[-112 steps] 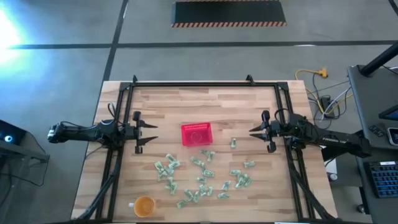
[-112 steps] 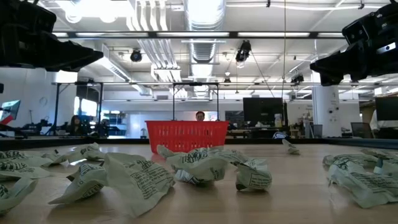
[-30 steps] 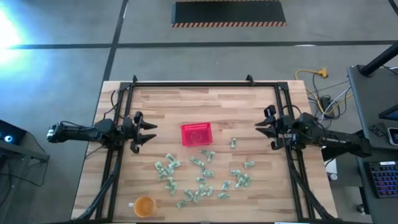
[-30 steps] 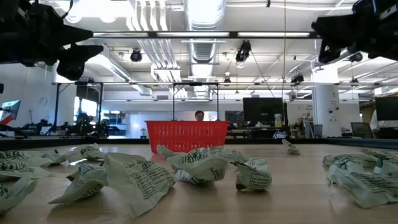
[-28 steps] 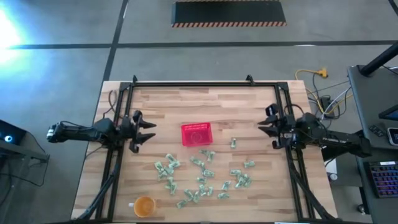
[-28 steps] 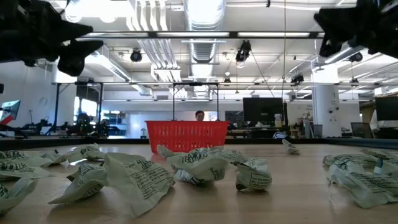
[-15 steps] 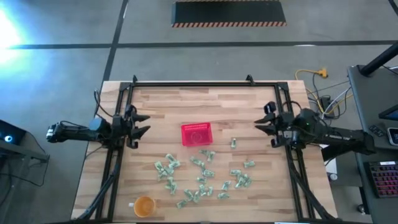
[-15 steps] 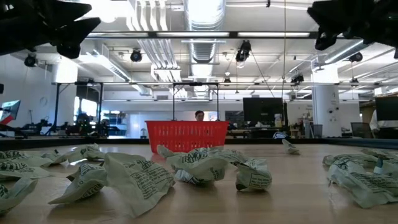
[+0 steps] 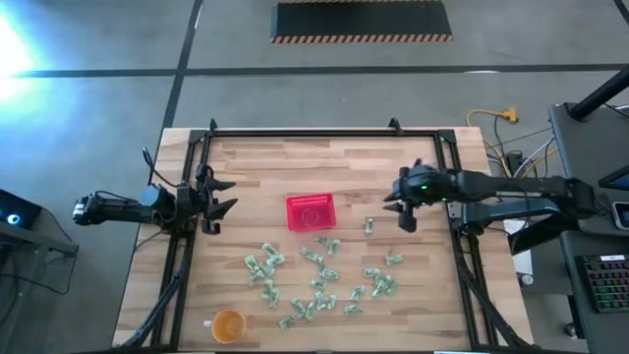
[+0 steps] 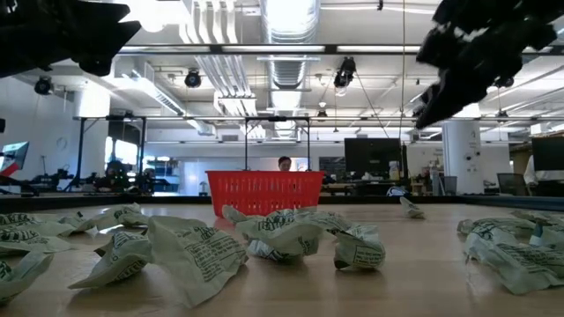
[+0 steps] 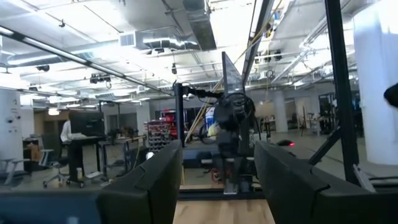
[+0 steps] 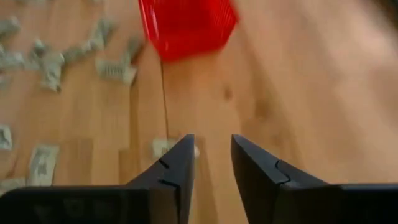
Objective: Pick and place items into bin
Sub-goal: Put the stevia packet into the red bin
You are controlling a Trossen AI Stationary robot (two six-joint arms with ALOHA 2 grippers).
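Note:
The red meshed basket (image 9: 311,211) stands on its base near the table's middle; it also shows in the low view (image 10: 264,192) and in the right wrist view (image 12: 186,25). Several crinkly pale green and white packets (image 9: 316,280) lie scattered on the wood between the basket and the near edge. One lone packet (image 9: 370,226) lies to the basket's right. My right gripper (image 9: 390,201) hovers open above the table, right of the basket and just beyond that lone packet (image 12: 163,148), tilted down. My left gripper (image 9: 232,195) waits open and raised at the left side.
A round orange cup (image 9: 228,324) stands near the near-left corner. A black frame rail (image 9: 314,134) runs along the far edge and down both sides. Bare wood (image 9: 324,167) lies between the basket and the far rail.
My right gripper has reached out from the table's right side toward the left, closing on the lone packet and the basket, and has tipped its fingers downward. My left gripper has drawn back slightly toward the left edge and risen.

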